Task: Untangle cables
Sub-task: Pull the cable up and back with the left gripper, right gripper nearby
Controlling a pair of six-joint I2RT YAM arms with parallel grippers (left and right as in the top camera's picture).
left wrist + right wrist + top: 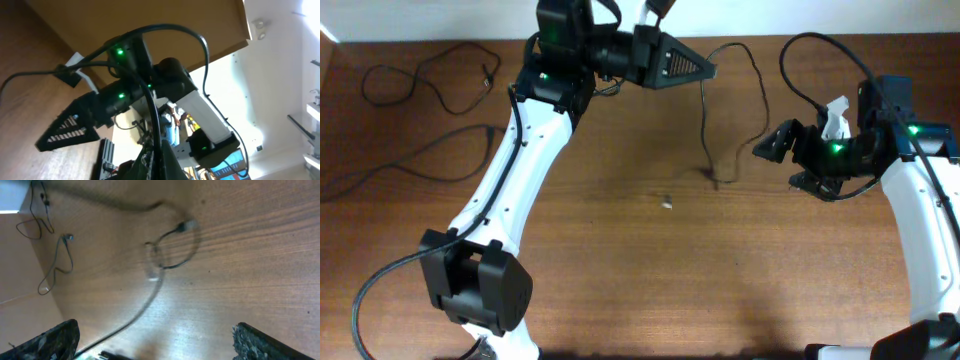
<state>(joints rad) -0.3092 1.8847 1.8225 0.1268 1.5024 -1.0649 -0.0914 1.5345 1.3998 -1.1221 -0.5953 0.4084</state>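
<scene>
Nearest edge: bare table (620, 260), brown wood veneer with long grain and a slight sheen, one pale fleck (665, 202) showing against it (the hanging cable's plug end). Mid-table, right: the right gripper (155, 330) hangs well above the wood with its jaws spread about as wide as they go and nothing between them; its dark fingers (260, 342) look rough-faced. Just beyond them is the centre cable (707, 130), a thin, matte black, limp cord. One run drops straight from the left gripper toward a small plug end (715, 181) down by the wood. The other arcs out wide to the right and curls back to the same spot. Farther back, the left gripper (706, 69), a black wedge with slotted sides, is pinched fully together, the cord apparently nipped at its tip. Step in hand, as I read it: the last strand is hoisted for straightening. The next move likely calls for the right gripper to close precisely on the slack loop, a thin, slippery target. Far left: one loose cable (380, 68) and another loose cable (430, 142), wavy strands lying flat, apart from each other and well apart from the centre one, so they look sorted.
</scene>
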